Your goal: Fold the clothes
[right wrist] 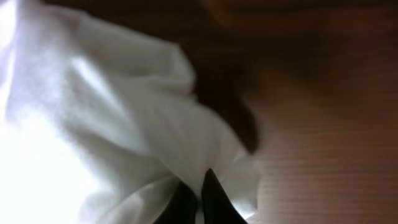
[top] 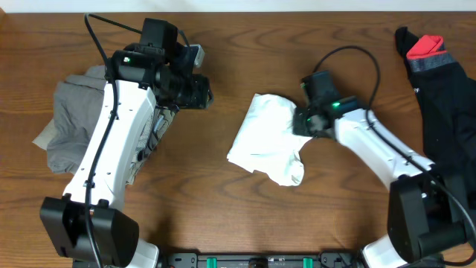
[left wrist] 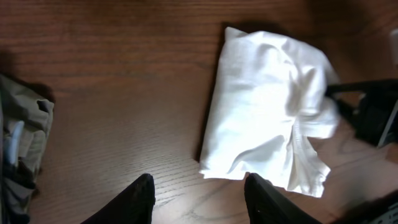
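A white T-shirt [top: 268,138] lies folded into a rough bundle at the table's middle. My right gripper [top: 303,126] is at its right edge, and in the right wrist view the gripper [right wrist: 196,182] is shut on a fold of the white T-shirt [right wrist: 93,112]. Over bare wood to the left of the shirt, my left gripper [top: 199,91] hangs open. In the left wrist view the gripper [left wrist: 199,196] holds nothing, with the T-shirt [left wrist: 261,106] ahead of it. No print shows on the shirt.
A grey-khaki pile of clothes [top: 74,112] lies at the left under the left arm, and its edge [left wrist: 18,143] shows in the left wrist view. A black-and-red garment [top: 439,74] is draped at the far right. The wooden table [top: 223,216] shows at the front.
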